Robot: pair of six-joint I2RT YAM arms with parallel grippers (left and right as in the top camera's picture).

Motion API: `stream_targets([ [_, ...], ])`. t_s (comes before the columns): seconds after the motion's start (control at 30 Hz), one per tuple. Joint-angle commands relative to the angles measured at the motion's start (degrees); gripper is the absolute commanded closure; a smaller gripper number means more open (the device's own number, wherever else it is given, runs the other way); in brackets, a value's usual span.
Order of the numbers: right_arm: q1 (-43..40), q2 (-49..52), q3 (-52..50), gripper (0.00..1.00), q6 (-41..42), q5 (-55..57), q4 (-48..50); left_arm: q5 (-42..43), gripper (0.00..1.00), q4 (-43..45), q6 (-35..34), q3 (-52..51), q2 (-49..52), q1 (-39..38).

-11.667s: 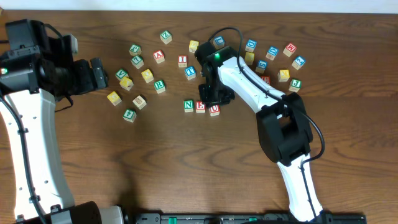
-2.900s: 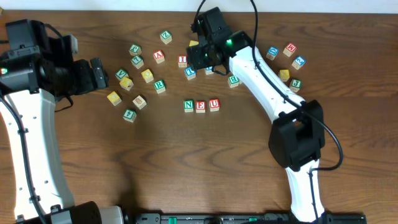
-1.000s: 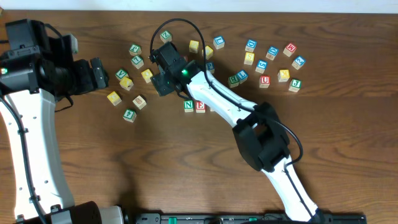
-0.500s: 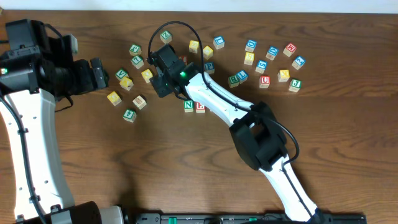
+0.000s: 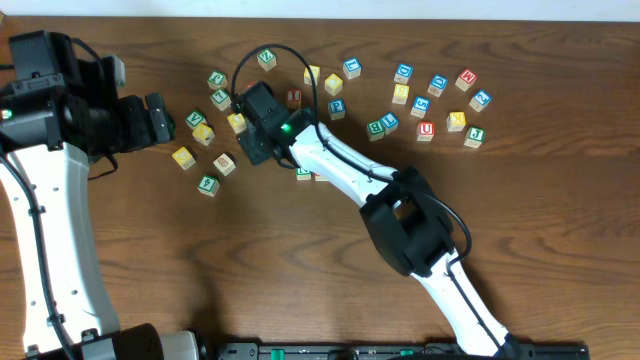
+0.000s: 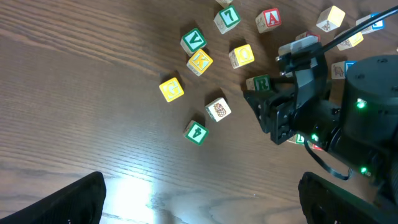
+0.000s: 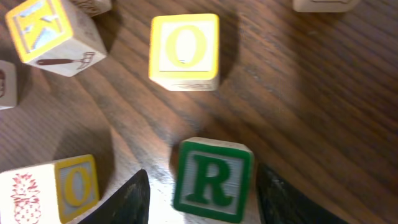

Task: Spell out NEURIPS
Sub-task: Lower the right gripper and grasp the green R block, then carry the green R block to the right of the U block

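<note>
Wood table [image 7: 323, 112] bears R cube [image 7: 214, 180], hidden overhead, straddled by right pincer [image 7: 205, 196].

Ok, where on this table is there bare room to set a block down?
Free: the wide front of the table, between the left arm and the right arm, in front of the green 4 block; also the right end, past the J block. Crowded: the back strip of blocks from the V block to J.
</note>
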Motion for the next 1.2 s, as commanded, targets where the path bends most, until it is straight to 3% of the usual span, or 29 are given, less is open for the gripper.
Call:
stream_targets([
  [0.0, 0.61, 1.16, 0.74, 0.53, -0.33, 1.90, 0.26, 0.68, 0.03, 0.00, -0.07, 1.33, -0.39, 0.15],
  [0.8, 0.48, 0.61, 0.81, 0.77, 0.11, 4.94, 0.90, 0.68, 0.02, 0.00, -0.07, 1.33, -0.39, 0.15],
  [1.17, -0.37, -9.66, 0.81, 0.82, 0.11, 4.92, -5.88, 0.68, 0.02, -0.02, -0.07, 1.33, -0.39, 0.13],
])
